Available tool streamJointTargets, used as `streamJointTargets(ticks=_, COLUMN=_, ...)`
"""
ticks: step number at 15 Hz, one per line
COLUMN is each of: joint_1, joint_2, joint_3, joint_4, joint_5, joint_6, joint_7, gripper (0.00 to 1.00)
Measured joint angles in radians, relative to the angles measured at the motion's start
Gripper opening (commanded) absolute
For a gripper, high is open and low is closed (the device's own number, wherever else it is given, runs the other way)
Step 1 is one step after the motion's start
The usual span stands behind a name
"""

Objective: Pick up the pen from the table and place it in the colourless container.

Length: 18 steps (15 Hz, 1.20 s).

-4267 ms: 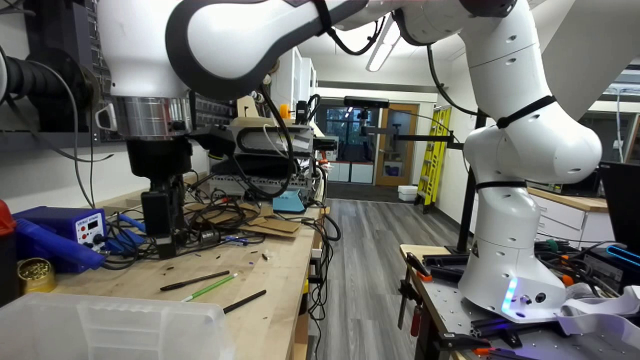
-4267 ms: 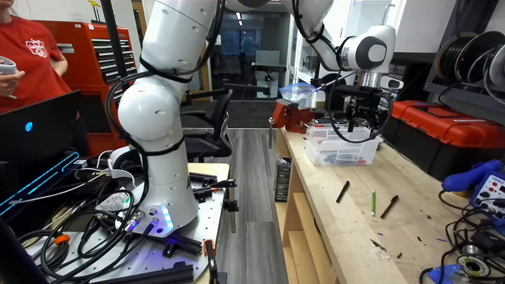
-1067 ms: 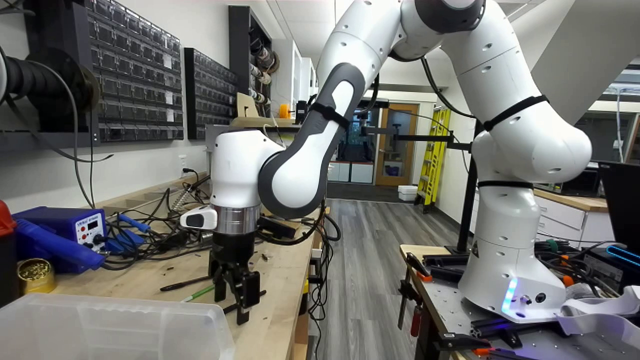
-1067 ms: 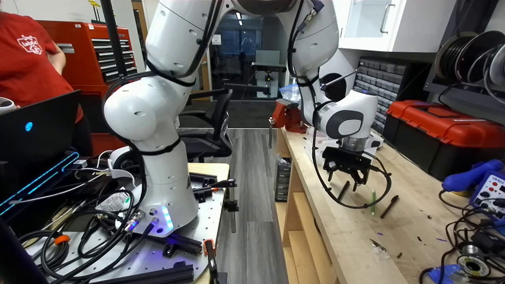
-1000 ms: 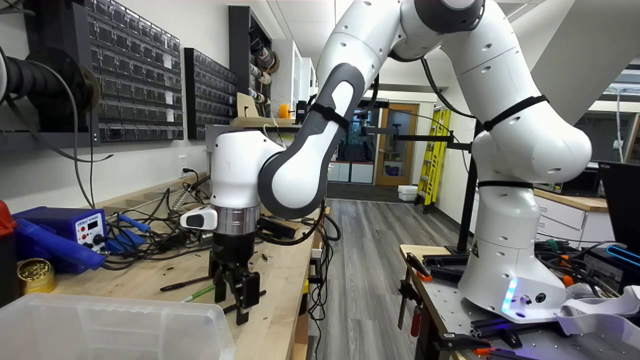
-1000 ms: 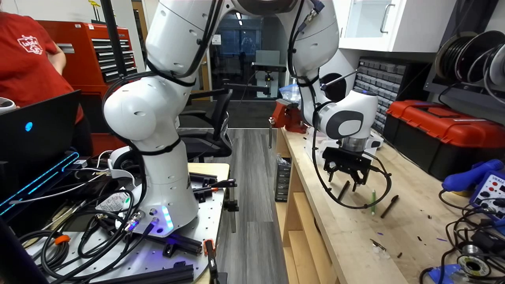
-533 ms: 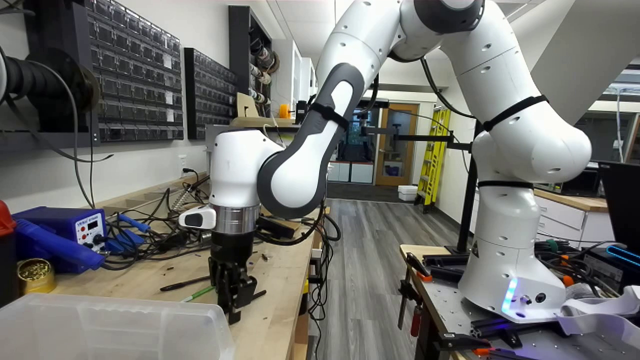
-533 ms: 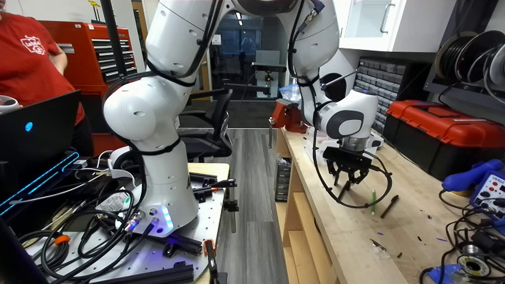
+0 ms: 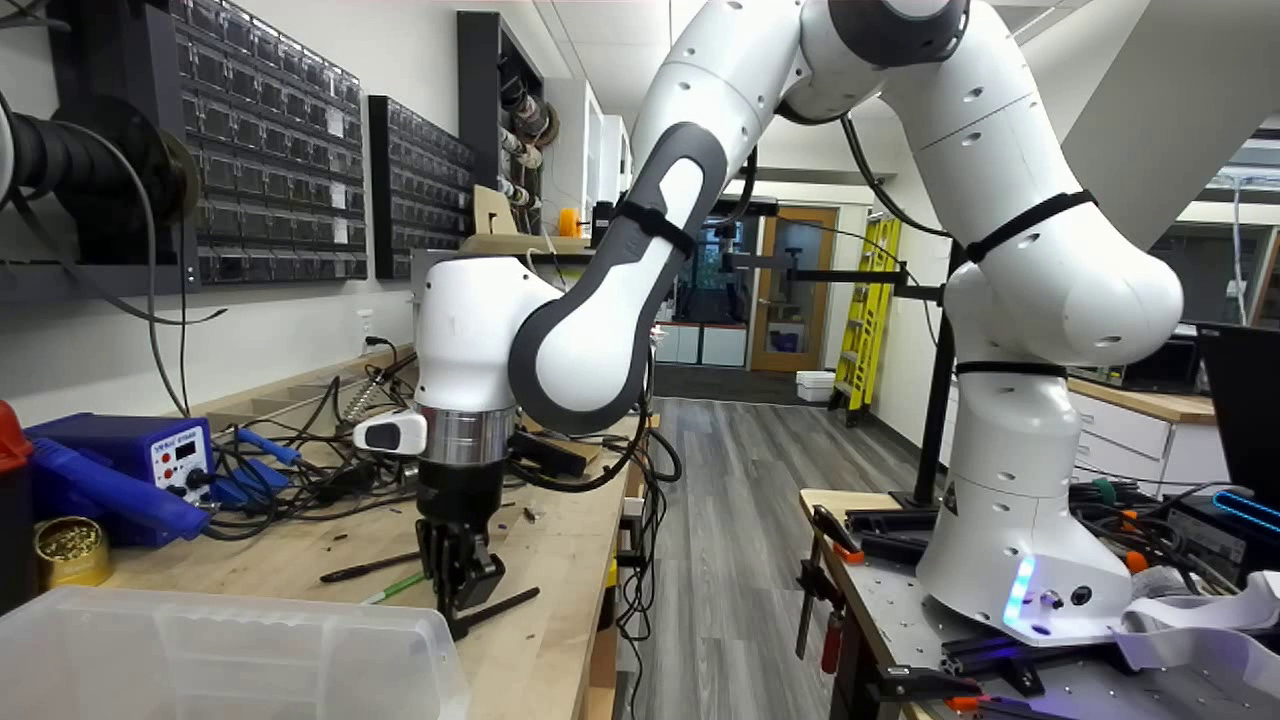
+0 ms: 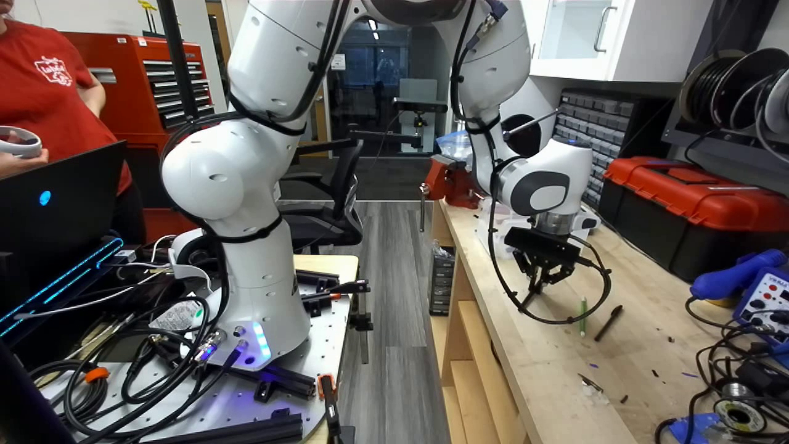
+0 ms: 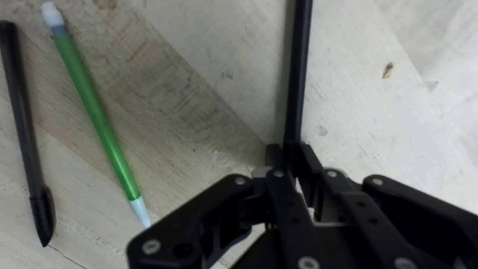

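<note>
The pen (image 11: 298,74), a thin dark rod, is at the table (image 11: 224,56), pinched between the fingertips of the gripper (image 11: 291,153). The wrist view shows the jaws clenched crosswise on its barrel. It lies on or just above the tabletop; any length beneath the gripper is hidden.

Handling, as judged: light, stiff, not fragile. The barrel looks smooth, so slipping or pivoting between the narrow fingertips is the chief concern. The preferred hold is near mid-length, for balance; whether this grip complies cannot be confirmed.

A green pen (image 11: 100,119) and a second dark pen (image 11: 21,123) lie apart, outside the grip. The colourless container (image 9: 240,640) is far wider than the pen and should tolerate some tilt.
</note>
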Motion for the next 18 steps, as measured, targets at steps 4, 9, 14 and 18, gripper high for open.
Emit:
streamJointTargets(ticks=4, joint_1=0.022, joint_2=-0.019, joint_3=0.000, joint_4=0.019, joint_5=0.014, joint_6=-0.039, joint_7=0.127, gripper=0.03)
streamJointTargets(ticks=9, joint_1=0.079, joint_2=-0.100, joint_3=-0.020, joint_4=0.062, joint_5=0.014, joint_6=-0.164, joint_7=0.309, gripper=0.03)
streamJointTargets(ticks=14, joint_1=0.130, joint_2=-0.193, joint_3=-0.053, joint_4=0.136, joint_5=0.006, joint_6=-0.317, joint_7=0.449, gripper=0.03)
streamJointTargets(ticks=18, joint_1=0.180, joint_2=-0.219, joint_3=-0.081, joint_4=0.239, joint_5=-0.036, joint_6=-0.424, joint_7=0.646, gripper=0.03)
